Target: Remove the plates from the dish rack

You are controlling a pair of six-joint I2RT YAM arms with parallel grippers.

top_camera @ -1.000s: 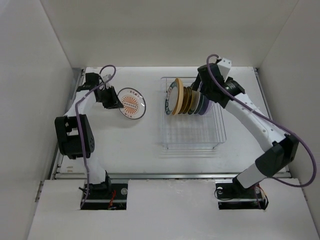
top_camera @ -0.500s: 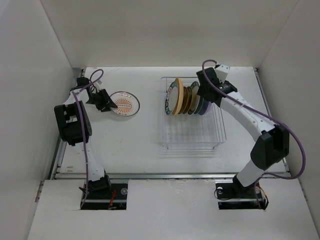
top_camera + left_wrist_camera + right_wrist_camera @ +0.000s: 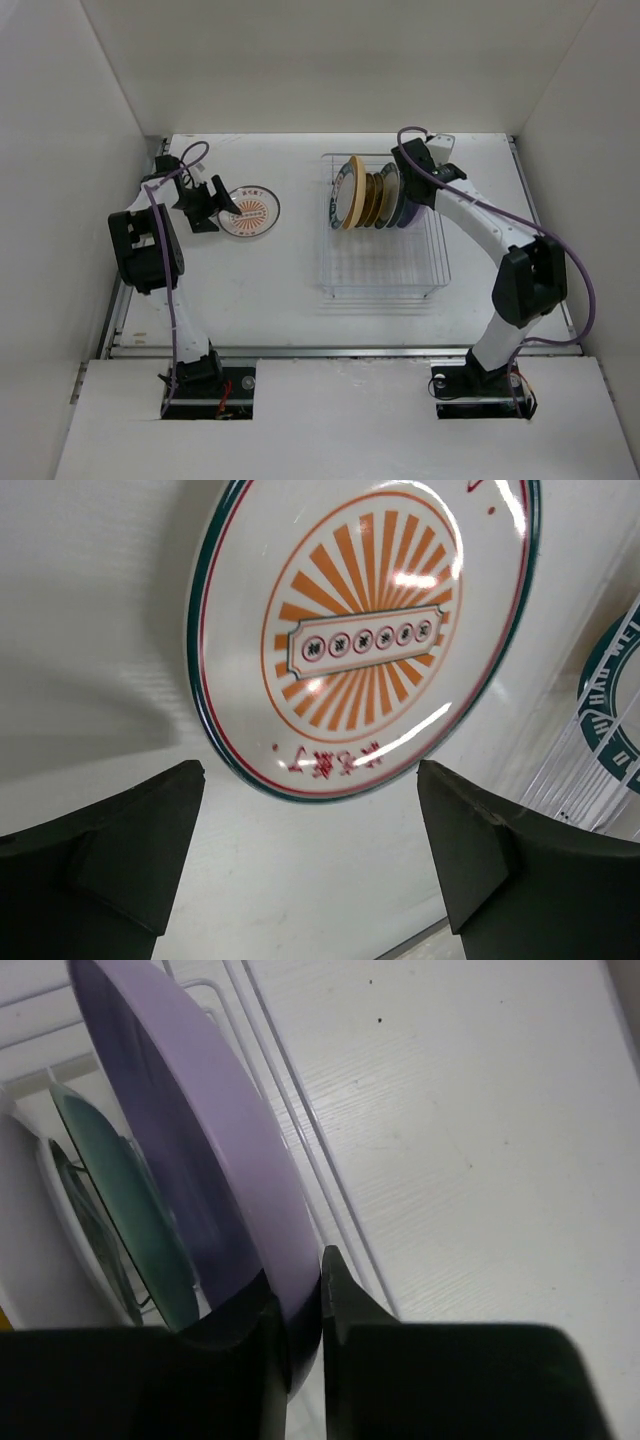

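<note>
Plates [image 3: 370, 195]: your right tool [image 3: 298, 1290] is clamped narrow on the rim of the round lavender plate [image 3: 200, 1130], upright in the silvery wire dish rack [image 3: 385, 290] among the others. Your left tool [image 3: 310, 780] gapes wide just beside the white orange-sunburst plate [image 3: 365, 640] lying flat on the white counter [image 3: 280, 290].

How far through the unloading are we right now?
One plate looks done: the orange-patterned plate lies flat on the table, left gripper open beside it. In hand: the right gripper is shut on the rim of the lavender plate, upright in the dish rack. Left: that one plus the other racked plates.
</note>
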